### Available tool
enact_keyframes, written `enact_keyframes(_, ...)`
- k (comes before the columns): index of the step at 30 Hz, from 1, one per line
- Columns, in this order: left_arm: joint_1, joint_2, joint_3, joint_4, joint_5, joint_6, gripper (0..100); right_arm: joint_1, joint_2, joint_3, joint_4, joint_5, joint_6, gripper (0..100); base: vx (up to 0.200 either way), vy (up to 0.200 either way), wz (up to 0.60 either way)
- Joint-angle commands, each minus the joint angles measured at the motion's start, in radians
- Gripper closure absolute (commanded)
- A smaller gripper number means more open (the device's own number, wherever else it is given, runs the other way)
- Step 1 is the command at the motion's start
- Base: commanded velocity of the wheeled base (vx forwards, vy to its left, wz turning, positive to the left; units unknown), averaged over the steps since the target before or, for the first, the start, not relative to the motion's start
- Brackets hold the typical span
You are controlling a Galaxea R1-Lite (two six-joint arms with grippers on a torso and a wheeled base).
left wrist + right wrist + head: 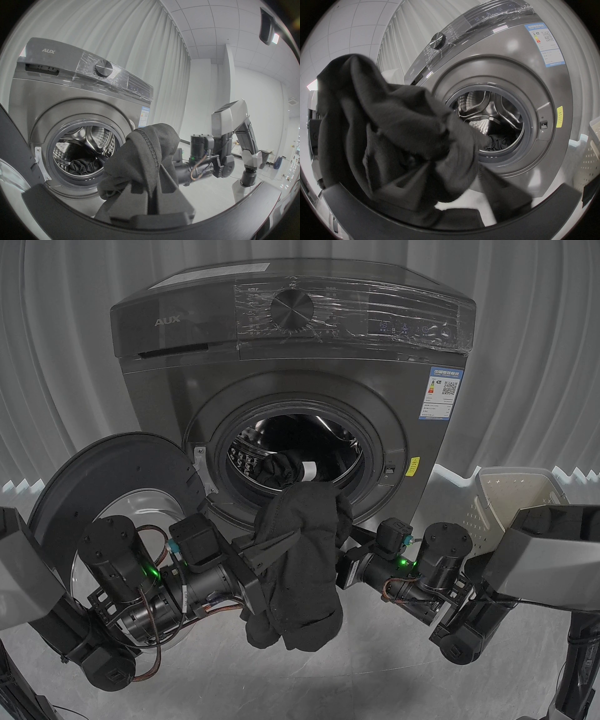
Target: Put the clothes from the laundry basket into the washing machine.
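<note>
Black garment (pixel 300 565), a thick matte knit bunched into loose folds, hangs in the head view in front of the washing machine (pixel 294 384), just below its open round mouth. The left gripper (pixel 278 547) comes in from the robot's left on a low, nearly level arm, its dark fingers pinched together on the cloth. The right gripper (pixel 351 550) meets the same bundle from the other side with its tip buried in fabric, its fingers apart and not clamped. The machine is smooth grey metal. Clear plastic film (pixel 375 318) wraps the panel around a round dial (pixel 292 309). A blue-bordered label (pixel 442 393) and a small yellow sticker (pixel 412 466) sit right of the opening, their print too small to read. The round door (pixel 119 484) stands swung wide to the left. More dark clothing (pixel 281 468) lies in the ribbed steel drum. A pale, perforated plastic laundry basket (pixel 519 490) stands right of the machine.

In the left wrist view, two wedge-shaped fingers are closed on the garment near a ribbed seam, and the cloth rises in a rounded hump above them. The right arm (pixel 203 162) lies level beyond it, pointing at the cloth.

In the right wrist view, the garment drapes in heavy, fuzzy folds across the near side, with the shiny drum behind.
</note>
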Motion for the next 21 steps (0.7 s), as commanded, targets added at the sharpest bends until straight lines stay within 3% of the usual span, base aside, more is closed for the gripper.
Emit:
enact_keyframes(1, 0.008, 0.009, -0.034, -0.001, 0.063, -0.015, 100, 0.005, -0.017, 0.083, -0.004, 0.000, -0.015, 0, 0.000, 0.000, 0.00)
enact_keyframes(5, 0.018, 0.022, -0.044, 0.001, 0.163, -0.024, 100, -0.011, -0.107, 0.216, -0.002, 0.000, -0.032, 0, 0.000, 0.000, 0.00)
enact_keyframes(6, 0.018, 0.022, -0.044, 0.001, 0.163, -0.024, 100, -0.011, -0.107, 0.216, -0.002, 0.000, -0.032, 0, 0.000, 0.000, 0.00)
enact_keyframes(8, 0.016, 0.026, -0.040, 0.001, 0.220, -0.024, 100, -0.032, -0.186, 0.305, -0.002, 0.003, -0.031, 0, 0.000, 0.000, 0.00)
enact_keyframes(12, 0.016, 0.033, -0.032, 0.001, 0.272, -0.030, 100, -0.068, -0.262, 0.382, -0.002, 0.008, -0.023, 0, 0.000, 0.000, 0.00)
enact_keyframes(21, 0.005, 0.069, -0.027, 0.002, 0.398, -0.138, 100, -0.100, -0.259, 0.377, -0.002, 0.008, -0.029, 0, 0.000, 0.000, 0.00)
